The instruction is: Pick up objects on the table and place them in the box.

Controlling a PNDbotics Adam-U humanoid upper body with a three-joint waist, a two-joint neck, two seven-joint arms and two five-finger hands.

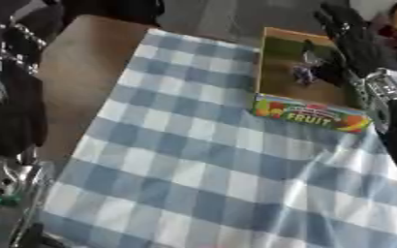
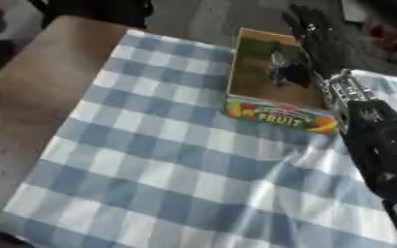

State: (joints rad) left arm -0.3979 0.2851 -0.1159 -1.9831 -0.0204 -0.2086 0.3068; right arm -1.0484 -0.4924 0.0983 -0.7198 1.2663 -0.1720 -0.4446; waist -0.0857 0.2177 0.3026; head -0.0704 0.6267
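Observation:
An open cardboard box [image 1: 274,82] with a colourful FRUIT label [image 1: 310,117] on its near wall stands at the far right of the blue-and-white checked cloth. Over it shows a small silver and purple part of my right thumb. My right hand [image 1: 344,34] hovers over the box's right side, its dark fingers stretched out toward the far edge. Its forearm [image 2: 380,145] runs down the right edge of the view. My left arm [image 1: 15,111] shows as a dark blurred shape along the left edge, away from the box.
The checked cloth [image 1: 193,169] covers most of the brown table [image 1: 83,63], whose bare top shows at the left. Dark shapes lie beyond the table's far edge.

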